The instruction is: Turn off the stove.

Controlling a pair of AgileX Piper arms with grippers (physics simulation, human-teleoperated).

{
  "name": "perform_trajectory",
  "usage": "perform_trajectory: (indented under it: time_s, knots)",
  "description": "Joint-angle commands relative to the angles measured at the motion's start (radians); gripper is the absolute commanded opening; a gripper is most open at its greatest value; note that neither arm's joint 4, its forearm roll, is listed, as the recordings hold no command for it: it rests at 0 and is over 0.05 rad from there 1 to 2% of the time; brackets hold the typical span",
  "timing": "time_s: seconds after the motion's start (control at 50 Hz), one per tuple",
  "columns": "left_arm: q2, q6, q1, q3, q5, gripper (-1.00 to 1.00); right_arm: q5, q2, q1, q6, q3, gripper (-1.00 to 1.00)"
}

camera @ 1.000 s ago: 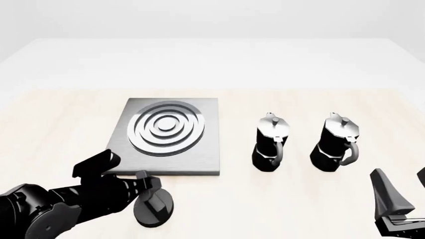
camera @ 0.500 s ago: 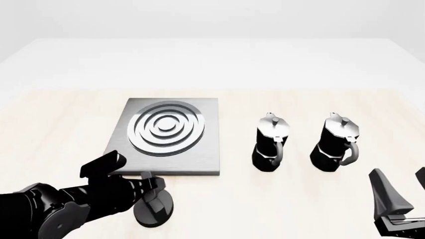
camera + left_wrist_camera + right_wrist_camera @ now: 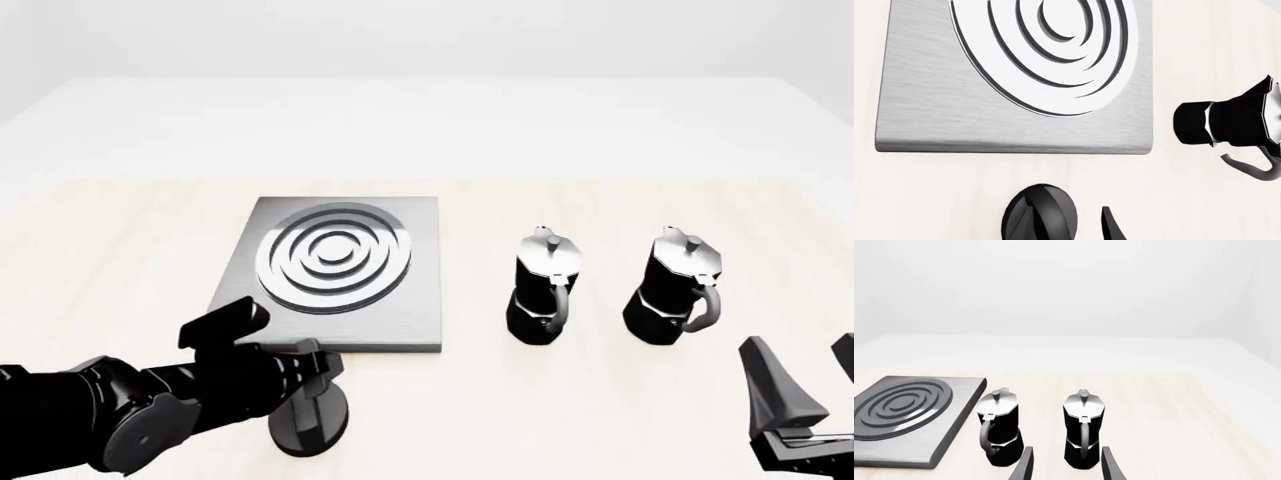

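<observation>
The stove is a brushed grey slab [image 3: 400,320] with raised silver rings [image 3: 331,258]. Its black round knob [image 3: 311,422] lies on the table just in front of the slab. My left gripper [image 3: 315,372] is open and sits low over the knob. In the left wrist view the knob [image 3: 1054,210] lies between the fingers, one finger [image 3: 1112,229] standing clear of its edge. The slab [image 3: 934,100] fills that view beyond the knob. My right gripper [image 3: 811,388] is open and empty near the table's front right, and it also shows in the right wrist view [image 3: 1066,466].
Two black-and-silver moka pots [image 3: 547,288] [image 3: 675,288] stand side by side to the right of the stove, handles toward me. They also show in the right wrist view [image 3: 998,427] [image 3: 1084,427]. One of them lies at the left wrist view's edge [image 3: 1234,122].
My left arm has pushed forward and right, bringing the gripper further over the knob. The right arm, the stove and the pots have not moved.
</observation>
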Motion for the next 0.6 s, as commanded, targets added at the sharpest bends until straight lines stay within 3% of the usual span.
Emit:
perform_trajectory:
  time_s: [0.02, 0.6]
  knots:
    - [0.023, 0.000, -0.017, -0.015, -0.011, 1.00, -0.010, 0.012, 0.001, 0.000, 0.000, 1.00]
    - [0.013, 0.034, -0.028, -0.096, 0.040, 1.00, 0.018, -0.020, 0.001, -0.001, 0.000, 1.00]
